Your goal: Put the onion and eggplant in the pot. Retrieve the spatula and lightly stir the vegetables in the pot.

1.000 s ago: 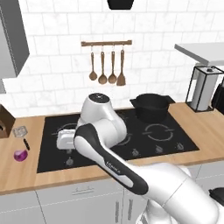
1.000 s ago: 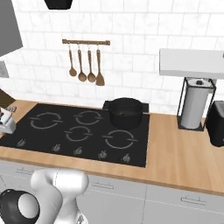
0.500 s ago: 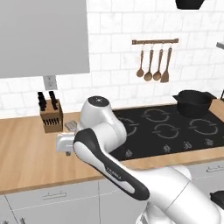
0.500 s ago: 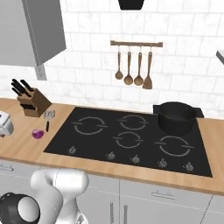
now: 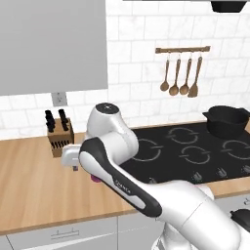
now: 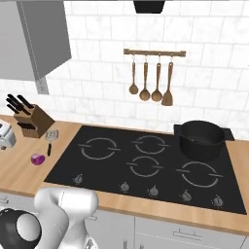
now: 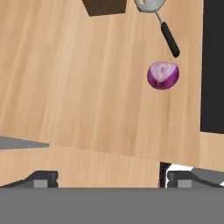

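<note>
Your claw (image 7: 109, 177) stood wide and empty above the wooden tabletop (image 7: 78, 87), its two tips apart at the bottom of the hand view. You had the onion (image 7: 163, 75) lying up at one o'clock from the claw, clear of both tips. Just past it, at twelve o'clock from the onion, lay the spatula (image 7: 158, 22), head near the knife block (image 6: 33, 121). Your pot (image 6: 202, 139) sat on the cooktop (image 6: 146, 165), well apart.

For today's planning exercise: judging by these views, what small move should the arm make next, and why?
Probably shift the open tool over the onion and lower it: the onion lies untouched on the counter beside the spatula, off to one side of the tool, and the pot waits.
</note>
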Controlling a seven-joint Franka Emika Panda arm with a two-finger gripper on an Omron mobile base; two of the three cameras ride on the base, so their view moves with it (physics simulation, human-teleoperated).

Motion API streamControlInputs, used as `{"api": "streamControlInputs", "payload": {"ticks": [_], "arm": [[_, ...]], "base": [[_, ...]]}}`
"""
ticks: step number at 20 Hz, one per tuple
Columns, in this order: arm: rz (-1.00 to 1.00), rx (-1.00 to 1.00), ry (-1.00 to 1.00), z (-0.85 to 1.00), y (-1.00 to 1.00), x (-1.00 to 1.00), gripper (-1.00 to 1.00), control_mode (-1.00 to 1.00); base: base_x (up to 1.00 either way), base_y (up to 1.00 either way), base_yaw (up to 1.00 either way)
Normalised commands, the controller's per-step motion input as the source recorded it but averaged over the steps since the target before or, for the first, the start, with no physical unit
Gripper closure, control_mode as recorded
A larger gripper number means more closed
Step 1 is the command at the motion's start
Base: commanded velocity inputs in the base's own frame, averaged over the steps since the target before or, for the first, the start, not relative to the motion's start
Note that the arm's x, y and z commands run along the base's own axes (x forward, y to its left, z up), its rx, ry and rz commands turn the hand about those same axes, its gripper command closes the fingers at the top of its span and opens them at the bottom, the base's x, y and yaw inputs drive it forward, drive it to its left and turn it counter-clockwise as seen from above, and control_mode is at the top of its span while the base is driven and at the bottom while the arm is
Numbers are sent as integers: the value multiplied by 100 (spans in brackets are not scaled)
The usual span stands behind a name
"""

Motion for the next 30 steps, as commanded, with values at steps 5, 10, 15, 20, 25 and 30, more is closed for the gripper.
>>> {"api": "streamControlInputs", "payload": {"ticks": [5, 10, 15, 20, 25, 30], "arm": [[4, -6, -3, -17, -35, 52, -100, -100], [0, -1, 8, -19, -63, 16, -100, -100], [0, 5, 9, -46, -44, 39, -100, -100], [-1, 1, 0, -49, -9, 45, -100, -100], [-10, 0, 5, -12, 0, 14, -100, -100], [-9, 0, 11, -21, 3, 23, -100, -100]], "base": [[0, 0, 0], [0, 0, 0], [0, 0, 0], [0, 0, 0], [0, 0, 0], [0, 0, 0]]}}
